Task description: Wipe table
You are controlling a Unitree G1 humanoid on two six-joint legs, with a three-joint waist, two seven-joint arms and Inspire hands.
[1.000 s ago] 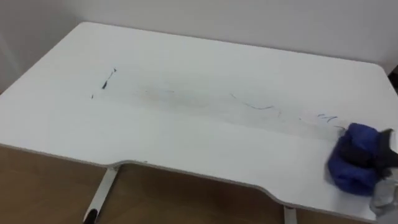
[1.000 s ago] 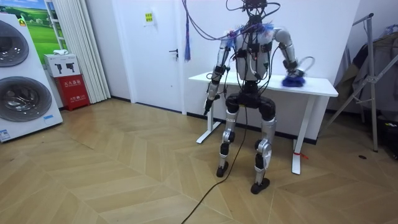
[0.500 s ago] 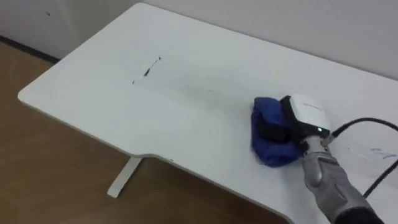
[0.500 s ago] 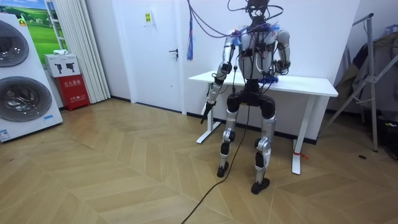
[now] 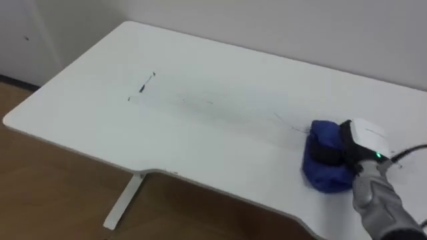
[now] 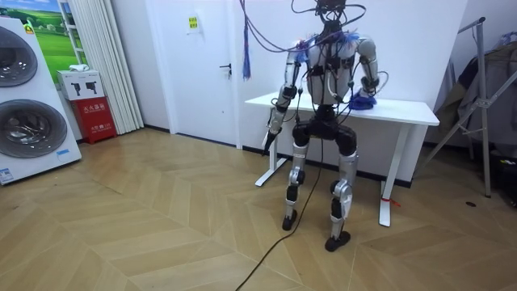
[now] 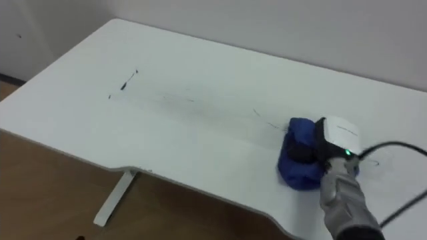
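While the robot stands upright at the long edge of the white worktop [image 5: 200, 60] with its back to the room camera, its right hand [image 5: 363, 137] rests on a bunched blue cloth [image 5: 323, 172] that lies on the worktop's right part, near the front edge. The dark fingers [image 5: 327, 157] are curled over the top of the cloth and press it down onto the surface; their tips sink into the folds, so the cloth is gripped rather than merely touched. The white back of the hand faces up, with a small green light on it, and the grey forearm comes in from the lower right. A short dark pen mark [image 5: 143, 85] sits on the left part of the worktop, well apart from the cloth, and a faint thin line [image 5: 285, 121] shows just to the left of the cloth. The left hand [image 6: 269, 137] hangs low at the robot's side, beside the worktop's end at the room view's left. Below the front edge a white table leg [image 5: 123, 200] stands on the wooden floor [image 5: 47, 193].
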